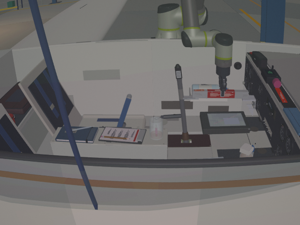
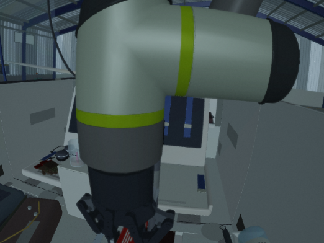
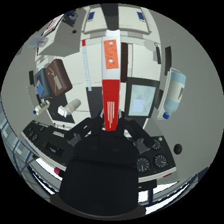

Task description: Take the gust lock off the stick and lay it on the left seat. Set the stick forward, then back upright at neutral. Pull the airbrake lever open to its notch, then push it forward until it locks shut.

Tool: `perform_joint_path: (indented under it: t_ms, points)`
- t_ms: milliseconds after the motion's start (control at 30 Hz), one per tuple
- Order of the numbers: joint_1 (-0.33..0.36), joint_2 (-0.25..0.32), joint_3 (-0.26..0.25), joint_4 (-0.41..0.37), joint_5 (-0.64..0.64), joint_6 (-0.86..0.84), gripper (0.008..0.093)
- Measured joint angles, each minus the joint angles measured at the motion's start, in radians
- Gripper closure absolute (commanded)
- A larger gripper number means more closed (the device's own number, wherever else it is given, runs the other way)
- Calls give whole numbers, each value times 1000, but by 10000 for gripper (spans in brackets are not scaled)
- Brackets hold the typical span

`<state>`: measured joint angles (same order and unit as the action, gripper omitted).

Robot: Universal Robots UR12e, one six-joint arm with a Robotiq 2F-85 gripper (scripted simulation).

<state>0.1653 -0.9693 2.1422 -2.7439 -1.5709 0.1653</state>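
Note:
The gust lock (image 1: 219, 93), a long pale bar with a red labelled middle, still reaches from the stick (image 1: 181, 104) across to the right side of the cockpit, and its red part (image 3: 111, 108) sits clamped in my gripper (image 1: 223, 93). The stick stands upright on its brown floor plate. The blue airbrake lever (image 1: 124, 110) leans by the left console. In the second side camera my arm hides nearly everything, with only the fingers (image 2: 128, 231) and a bit of red showing.
The instrument panel (image 1: 269, 106) runs along the right side, close to my wrist. A tablet (image 1: 225, 121) lies below the lock, a water bottle (image 3: 174, 93) behind it. A clear cup (image 1: 156, 127), checklist (image 1: 122, 134) and notebook (image 1: 76, 134) sit on the left console.

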Motion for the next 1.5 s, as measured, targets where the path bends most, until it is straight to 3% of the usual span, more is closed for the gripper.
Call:
perform_joint_path:
  t_ms: [400,1500]
  points:
    - [0,0,0,0,0,0,934]
    - [0,-9,1,9,0,0,934]
